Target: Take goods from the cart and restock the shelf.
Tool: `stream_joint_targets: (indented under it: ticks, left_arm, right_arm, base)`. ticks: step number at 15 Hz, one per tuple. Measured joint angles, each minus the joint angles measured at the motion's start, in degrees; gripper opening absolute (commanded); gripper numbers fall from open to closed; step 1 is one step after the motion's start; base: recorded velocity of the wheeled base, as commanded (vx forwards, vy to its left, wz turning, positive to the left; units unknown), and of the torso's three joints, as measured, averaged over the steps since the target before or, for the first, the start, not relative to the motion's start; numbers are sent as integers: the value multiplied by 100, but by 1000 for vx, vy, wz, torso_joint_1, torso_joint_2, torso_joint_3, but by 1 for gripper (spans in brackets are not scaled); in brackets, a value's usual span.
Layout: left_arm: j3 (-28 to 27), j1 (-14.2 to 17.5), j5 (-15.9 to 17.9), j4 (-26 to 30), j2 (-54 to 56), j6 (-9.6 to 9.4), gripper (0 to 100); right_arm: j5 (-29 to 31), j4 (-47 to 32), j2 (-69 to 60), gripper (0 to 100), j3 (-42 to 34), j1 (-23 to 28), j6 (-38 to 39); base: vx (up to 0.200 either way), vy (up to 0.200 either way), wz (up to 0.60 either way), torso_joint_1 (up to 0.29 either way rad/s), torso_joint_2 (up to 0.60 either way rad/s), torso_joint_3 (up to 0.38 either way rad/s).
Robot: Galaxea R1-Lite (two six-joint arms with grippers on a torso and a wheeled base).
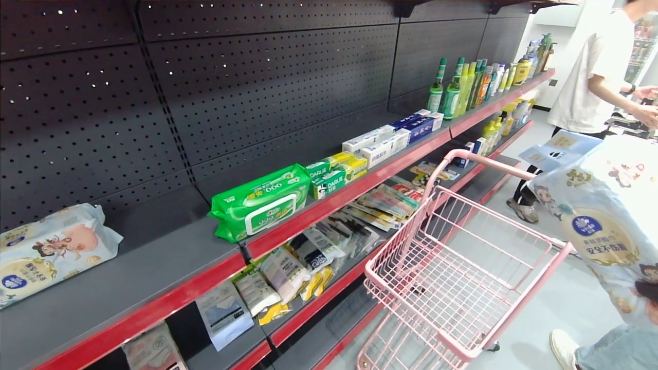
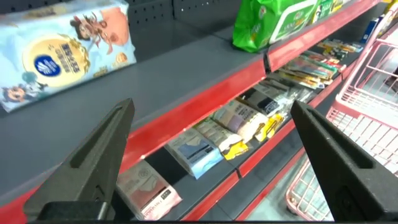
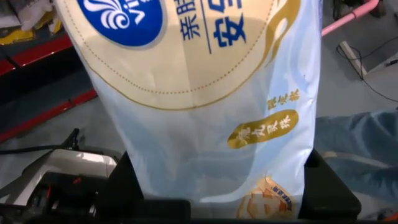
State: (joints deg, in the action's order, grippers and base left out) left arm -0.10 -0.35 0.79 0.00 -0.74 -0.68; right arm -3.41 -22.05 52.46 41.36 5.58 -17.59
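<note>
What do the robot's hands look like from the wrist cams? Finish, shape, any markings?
Left hand: two matte dark-grey fingers, wedge-shaped, tapering to narrow tips, with a stepped ridge along each. Right hand: black, blocky fingers on either side of the pack. Both look plain and unmarked.

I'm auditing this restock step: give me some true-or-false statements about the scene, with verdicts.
The cart is empty. True.
The right gripper holds a blue-white pack. True.
The left gripper is shut. False: it is open, holding nothing.
The green pack lies in the cart. False: it lies on the shelf.
A second blue-white pack lies on that shelf. True.
</note>
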Motion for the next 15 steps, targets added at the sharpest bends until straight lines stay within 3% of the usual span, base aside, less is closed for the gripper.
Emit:
stream_joint_targets:
  ticks: [14, 15]
  left_arm:
    - [0, 0, -1, 0, 4, -2, 100]
    - [0, 0, 0, 0, 4, -2, 100]
  right_arm:
    - [117, 20, -9, 0, -165, 1, -213]
    - [117, 44, -6, 0, -179, 1, -238]
  base:
    - [0, 0, 0, 131, -282, -150]
    - [0, 0, 600, 95, -188, -100]
